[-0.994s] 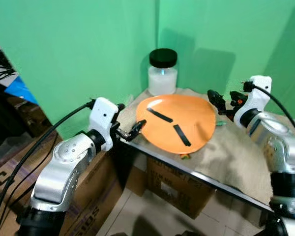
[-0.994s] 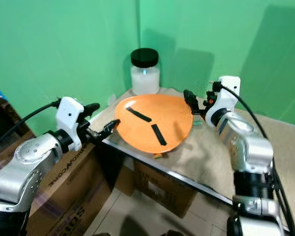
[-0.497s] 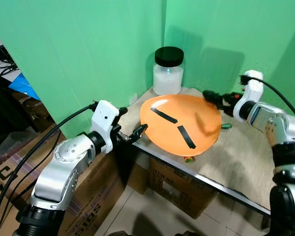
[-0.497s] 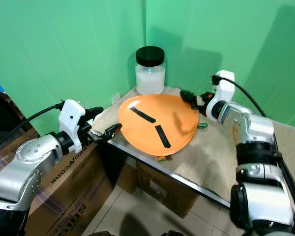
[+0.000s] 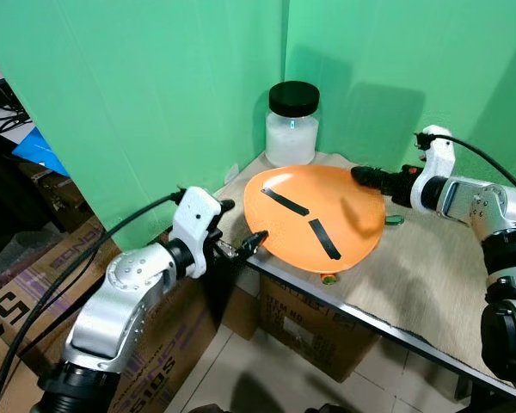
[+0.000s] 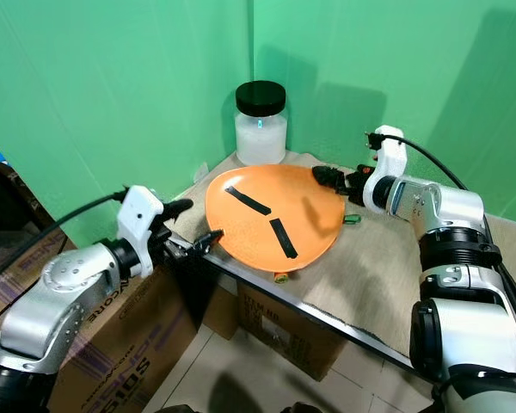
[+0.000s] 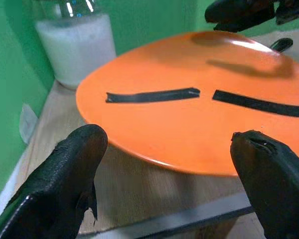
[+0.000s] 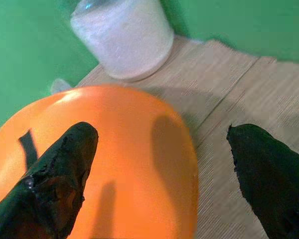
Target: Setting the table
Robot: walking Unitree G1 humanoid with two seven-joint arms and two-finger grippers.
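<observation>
Orange plate [image 5: 316, 218], two black strips on its face: on the table [image 5: 430, 284] near the corner edge, resting on the beige mat. Jar [image 5: 292, 125] with black lid, white contents: behind the plate, against the green wall. Left gripper [image 5: 249, 242]: fingers spread, at the plate's near rim, apart from it. Right gripper [image 5: 371, 175]: fingers spread, above the plate's far rim. Cardboard boxes [image 5: 305, 331]: under the table.
</observation>
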